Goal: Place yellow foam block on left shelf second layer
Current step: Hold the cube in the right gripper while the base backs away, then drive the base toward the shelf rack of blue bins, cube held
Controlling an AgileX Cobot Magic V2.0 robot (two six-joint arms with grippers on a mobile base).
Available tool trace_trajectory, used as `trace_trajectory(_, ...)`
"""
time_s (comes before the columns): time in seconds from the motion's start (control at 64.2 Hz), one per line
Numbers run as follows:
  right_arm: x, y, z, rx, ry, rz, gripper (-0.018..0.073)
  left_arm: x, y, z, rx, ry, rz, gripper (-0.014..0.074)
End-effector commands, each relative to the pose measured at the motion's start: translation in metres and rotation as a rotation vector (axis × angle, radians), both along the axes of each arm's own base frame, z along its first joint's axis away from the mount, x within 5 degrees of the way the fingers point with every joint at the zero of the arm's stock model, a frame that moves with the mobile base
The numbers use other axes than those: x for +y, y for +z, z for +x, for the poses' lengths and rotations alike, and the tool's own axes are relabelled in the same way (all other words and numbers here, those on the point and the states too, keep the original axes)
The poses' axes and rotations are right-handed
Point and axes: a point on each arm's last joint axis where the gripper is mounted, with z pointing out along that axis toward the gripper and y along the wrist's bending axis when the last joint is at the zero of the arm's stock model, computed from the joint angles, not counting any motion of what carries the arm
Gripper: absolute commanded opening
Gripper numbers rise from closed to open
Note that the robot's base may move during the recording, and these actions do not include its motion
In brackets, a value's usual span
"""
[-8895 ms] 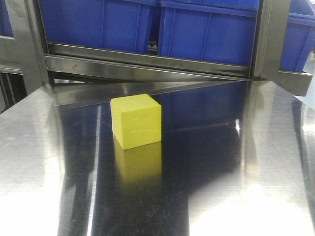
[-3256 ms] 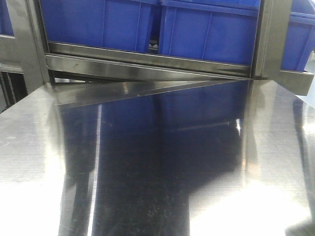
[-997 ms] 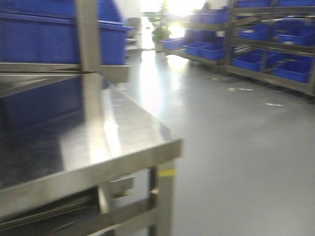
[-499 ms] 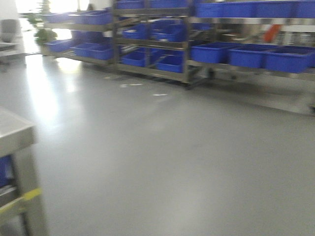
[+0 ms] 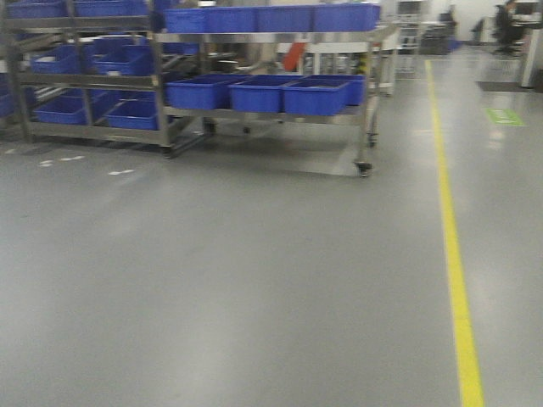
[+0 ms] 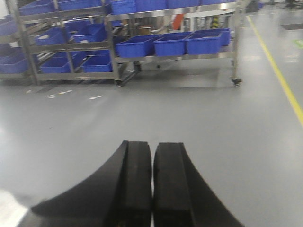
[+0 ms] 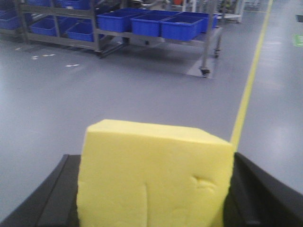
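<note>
The yellow foam block (image 7: 154,175) fills the bottom of the right wrist view, held between the two black fingers of my right gripper (image 7: 156,189), which is shut on it above the grey floor. My left gripper (image 6: 152,189) shows in the left wrist view with its two black fingers pressed together and nothing between them. Neither gripper nor the block shows in the front view. Which rack is the left shelf cannot be told from these frames.
A wheeled steel rack (image 5: 271,76) with several blue bins (image 5: 259,93) stands ahead at the far left and centre; it also shows in both wrist views (image 6: 175,42) (image 7: 156,23). A yellow floor line (image 5: 454,254) runs along the right. Grey floor lies between.
The block left the steel table between the oldest frames. The view has swung right, away from the table, across the floor to the racks of blue bins and the yellow line.
</note>
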Motion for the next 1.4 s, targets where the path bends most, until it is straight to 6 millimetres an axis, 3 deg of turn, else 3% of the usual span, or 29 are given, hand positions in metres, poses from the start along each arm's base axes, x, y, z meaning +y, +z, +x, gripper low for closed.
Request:
trace_trajectory(0.0,0.0006,0.0159,0.0008,-0.101,0.004,-0.011,0.0330,-0.0025,-0.0003,0.0000,-0.072,-0.030,-0.009,0.0137)
trace_trajectory(1.386,0.0008,0.0159,0.0014,-0.099,0.004,-0.012,0.0330,-0.0023,-0.0004,0.0000,-0.071,-0.027,-0.009,0.0137)
